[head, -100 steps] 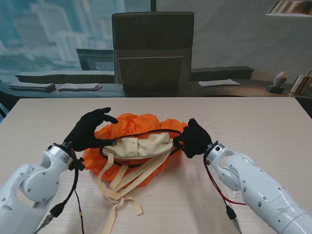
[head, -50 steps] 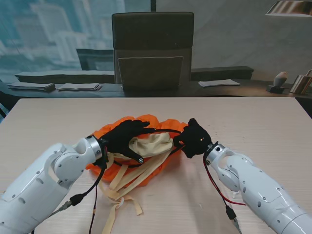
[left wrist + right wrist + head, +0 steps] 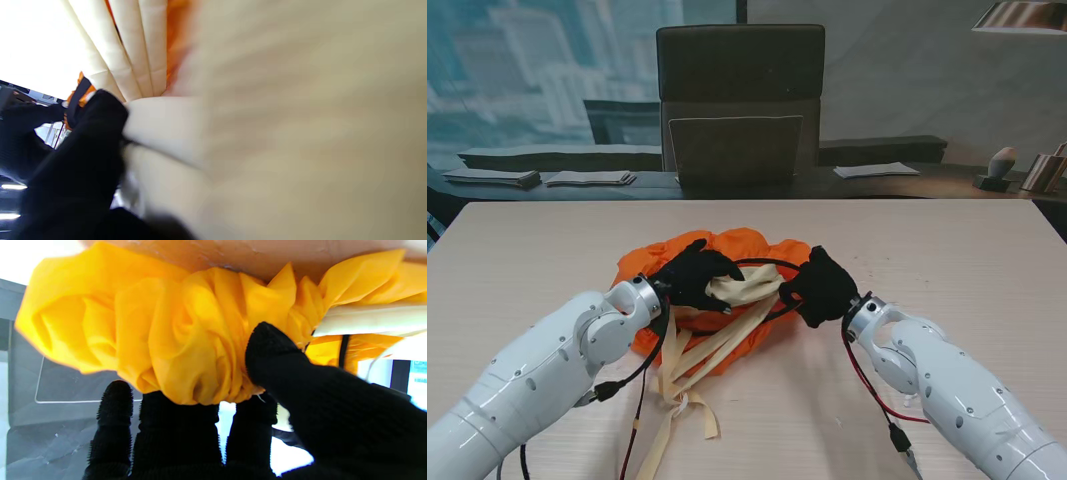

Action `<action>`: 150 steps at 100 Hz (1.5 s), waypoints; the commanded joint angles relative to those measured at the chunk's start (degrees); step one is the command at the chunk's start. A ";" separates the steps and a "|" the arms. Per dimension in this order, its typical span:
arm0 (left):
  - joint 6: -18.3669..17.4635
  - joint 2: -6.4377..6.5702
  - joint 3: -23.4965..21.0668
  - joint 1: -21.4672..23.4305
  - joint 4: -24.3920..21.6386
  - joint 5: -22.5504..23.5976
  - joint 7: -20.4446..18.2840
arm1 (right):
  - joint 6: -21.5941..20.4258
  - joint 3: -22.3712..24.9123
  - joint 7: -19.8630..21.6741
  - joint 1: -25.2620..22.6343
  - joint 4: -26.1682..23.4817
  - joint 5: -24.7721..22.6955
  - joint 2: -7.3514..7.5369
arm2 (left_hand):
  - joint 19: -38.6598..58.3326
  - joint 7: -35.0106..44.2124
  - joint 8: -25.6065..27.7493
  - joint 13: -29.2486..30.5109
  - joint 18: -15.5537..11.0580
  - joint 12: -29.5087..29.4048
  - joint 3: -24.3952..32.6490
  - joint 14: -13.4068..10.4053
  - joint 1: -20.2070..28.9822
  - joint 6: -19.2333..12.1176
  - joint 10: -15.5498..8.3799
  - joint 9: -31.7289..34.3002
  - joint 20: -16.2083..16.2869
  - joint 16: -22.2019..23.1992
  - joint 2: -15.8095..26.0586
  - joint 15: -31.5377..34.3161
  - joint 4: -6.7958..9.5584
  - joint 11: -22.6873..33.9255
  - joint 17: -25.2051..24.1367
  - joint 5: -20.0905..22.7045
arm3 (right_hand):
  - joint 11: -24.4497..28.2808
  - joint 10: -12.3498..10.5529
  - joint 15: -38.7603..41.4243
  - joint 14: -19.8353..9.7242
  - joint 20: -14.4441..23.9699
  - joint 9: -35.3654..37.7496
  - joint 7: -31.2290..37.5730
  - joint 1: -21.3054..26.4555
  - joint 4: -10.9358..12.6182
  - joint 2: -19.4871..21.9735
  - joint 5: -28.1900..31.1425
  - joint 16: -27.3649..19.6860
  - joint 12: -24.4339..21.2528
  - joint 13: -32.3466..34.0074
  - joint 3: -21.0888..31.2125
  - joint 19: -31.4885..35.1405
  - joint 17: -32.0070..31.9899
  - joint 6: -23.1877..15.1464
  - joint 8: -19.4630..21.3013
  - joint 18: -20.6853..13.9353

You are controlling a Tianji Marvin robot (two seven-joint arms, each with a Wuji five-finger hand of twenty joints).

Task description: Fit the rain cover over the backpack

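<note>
Cream backpack (image 3: 745,287) lying on the wooden table (image 3: 947,250), back panel up, bundled in the orange rain cover (image 3: 757,245), with the cream straps (image 3: 689,355) trailing nearer to me across the tabletop. Left hand (image 3: 695,278) pressed onto the pack's left end, fingers curled over the cream fabric there, probably pinning the pack down or working it deeper into the cover; whether actually clamped on the fabric or merely resting, cannot tell. Right hand (image 3: 819,286) closed on the gathered edge of the cover at the pack's right end, apparently keeping the black elastic hem (image 3: 772,265) stretched so it can pass over the corner. Cover only partly on, little of the cream panel exposed. From the stand, the overall layout and both arms; from the right wrist view, something hidden there: thumb (image 3: 277,353) and fingers (image 3: 115,400) pinching a thick bunch of orange folds (image 3: 160,336). Left wrist view mostly filled by blurred cream fabric (image 3: 300,133), showing one black gloved finger near the straps.
</note>
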 commanded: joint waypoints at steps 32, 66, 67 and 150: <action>-0.60 -0.46 -1.63 -2.09 3.74 2.97 2.78 | -4.81 6.05 15.52 -5.11 -7.45 0.47 1.14 | 18.82 16.57 9.68 17.48 2.04 23.85 19.21 2.68 1.55 1.91 2.02 26.25 0.69 9.73 -4.56 18.11 4.43 0.56 3.79 11.25 | 0.75 4.30 1.91 -0.86 1.03 0.06 3.67 2.08 0.70 1.08 -1.75 1.17 1.71 3.55 2.27 1.33 -0.17 2.26 -0.11 0.98; -2.82 0.37 2.77 -5.31 8.27 6.21 3.12 | -11.55 11.94 14.04 -7.45 -11.00 -4.59 2.13 | 34.60 13.94 9.60 19.93 -3.62 24.52 23.56 -1.12 -1.17 -1.18 -0.05 30.75 4.75 8.96 -9.09 17.60 7.25 -3.72 -2.90 16.59 | 1.81 4.76 3.17 0.09 0.81 0.75 4.78 2.41 0.90 0.79 -1.80 2.56 3.14 4.78 2.37 0.92 2.46 2.97 -0.77 1.07; -2.73 0.34 3.03 -5.47 8.49 6.16 3.14 | -11.84 12.16 14.06 -7.57 -11.17 -4.54 2.11 | 34.62 13.91 9.58 19.98 -3.40 24.48 23.53 -1.13 -1.18 -1.14 -0.04 30.80 4.74 8.95 -9.13 17.60 7.25 -3.71 -2.92 16.62 | 1.82 4.78 3.17 0.12 0.81 0.75 4.79 2.40 0.89 0.77 -1.78 2.58 3.15 4.77 2.35 0.91 2.46 3.00 -0.78 1.07; -4.59 -5.90 11.01 -11.14 20.31 -17.70 -2.15 | -11.90 2.48 7.01 -4.89 -13.61 3.09 -0.97 | 37.47 11.88 -5.93 20.70 -1.54 6.79 12.31 1.01 0.82 2.32 2.37 26.88 5.76 6.73 -12.33 16.12 1.84 3.74 -0.54 19.30 | 1.43 3.45 1.87 -1.21 1.10 -0.03 5.04 1.65 0.19 0.23 -2.02 2.36 2.88 3.63 4.12 1.16 4.37 1.32 0.08 0.58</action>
